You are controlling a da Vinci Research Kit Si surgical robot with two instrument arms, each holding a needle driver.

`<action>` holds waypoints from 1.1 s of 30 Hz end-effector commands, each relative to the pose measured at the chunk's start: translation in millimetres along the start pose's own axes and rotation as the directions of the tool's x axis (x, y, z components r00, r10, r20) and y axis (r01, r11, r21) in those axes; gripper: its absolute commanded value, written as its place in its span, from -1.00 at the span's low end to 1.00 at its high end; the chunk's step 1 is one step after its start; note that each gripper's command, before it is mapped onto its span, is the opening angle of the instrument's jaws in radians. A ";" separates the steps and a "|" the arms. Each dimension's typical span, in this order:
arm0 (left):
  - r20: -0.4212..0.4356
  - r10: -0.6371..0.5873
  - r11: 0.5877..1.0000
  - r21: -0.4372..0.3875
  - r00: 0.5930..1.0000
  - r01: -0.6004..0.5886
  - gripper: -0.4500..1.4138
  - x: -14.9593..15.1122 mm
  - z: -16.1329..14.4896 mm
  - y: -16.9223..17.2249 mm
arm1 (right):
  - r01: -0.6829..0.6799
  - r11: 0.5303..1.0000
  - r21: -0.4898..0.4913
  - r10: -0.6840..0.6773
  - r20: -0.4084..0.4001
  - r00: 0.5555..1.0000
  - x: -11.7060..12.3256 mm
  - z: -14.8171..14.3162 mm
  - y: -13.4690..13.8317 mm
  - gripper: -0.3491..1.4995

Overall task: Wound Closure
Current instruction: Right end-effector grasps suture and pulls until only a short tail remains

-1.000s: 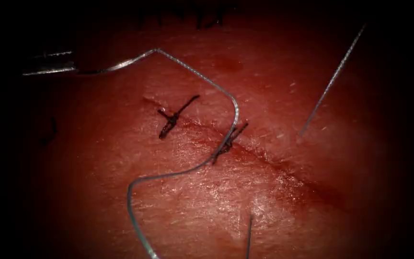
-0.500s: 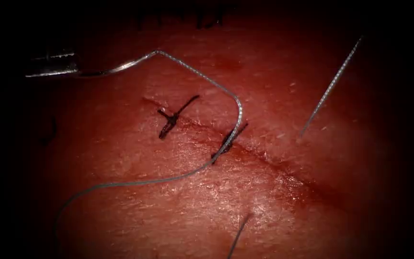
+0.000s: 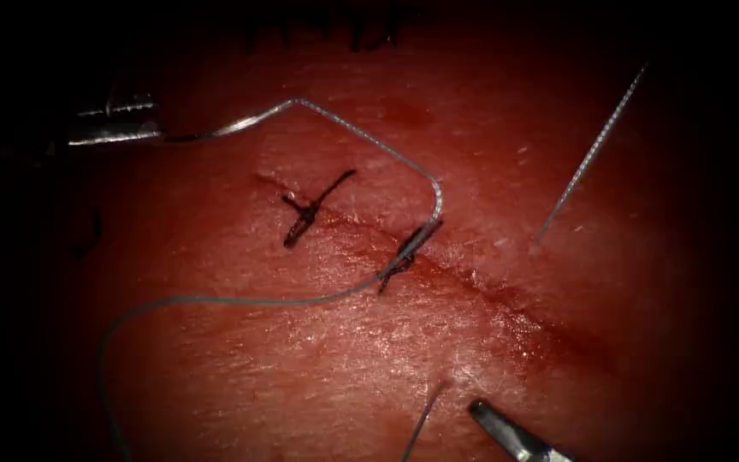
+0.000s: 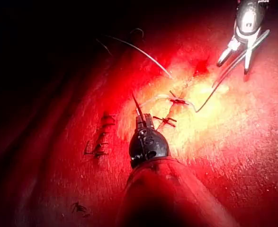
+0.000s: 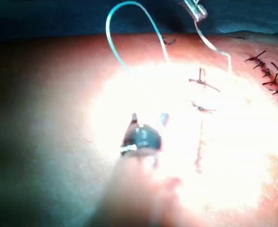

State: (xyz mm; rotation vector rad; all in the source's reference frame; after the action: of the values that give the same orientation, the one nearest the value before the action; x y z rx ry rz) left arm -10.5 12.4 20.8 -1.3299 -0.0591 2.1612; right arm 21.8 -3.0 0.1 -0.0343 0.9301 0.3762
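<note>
At upper left of the endoscope view, the left tool (image 3: 151, 133) grips the needle (image 3: 224, 122) near the end away from its thread (image 3: 369, 145). The needle is held clear of the tissue (image 3: 344, 359), left of the cut (image 3: 489, 295). The thread arcs down to the second stitch (image 3: 408, 252), beside the first stitch (image 3: 310, 210), then trails left. The right tool (image 3: 485, 415) lies just beside a loose thread end (image 3: 425, 411); it grips nothing. Another strand (image 3: 592, 150) rises right of the cut.

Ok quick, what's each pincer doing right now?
Left pincer: closed on the needle.
Right pincer: looks open, holding nothing.
</note>
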 end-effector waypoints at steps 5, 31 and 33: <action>-0.001 0.000 1.000 -0.002 1.000 0.000 -1.00 -0.2 0.7 0.1 | 0.011 1.000 -0.012 -0.010 0.028 1.000 -2.4 3.5 0.4 0.76; 0.000 -0.001 1.000 -0.004 1.000 0.001 -1.00 -0.1 0.6 0.1 | -0.006 1.000 0.029 0.005 0.034 0.999 10.9 -4.4 -13.2 -1.00; 0.000 -0.001 1.000 -0.004 1.000 0.001 -1.00 -0.1 0.6 0.1 | -0.001 0.999 0.051 0.000 0.019 1.000 12.5 -4.7 -14.7 -1.00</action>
State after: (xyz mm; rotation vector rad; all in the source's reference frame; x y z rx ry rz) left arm -10.4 12.4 20.7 -1.3307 -0.0634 2.1613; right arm 29.1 -13.0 -14.7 0.0140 0.9190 0.3547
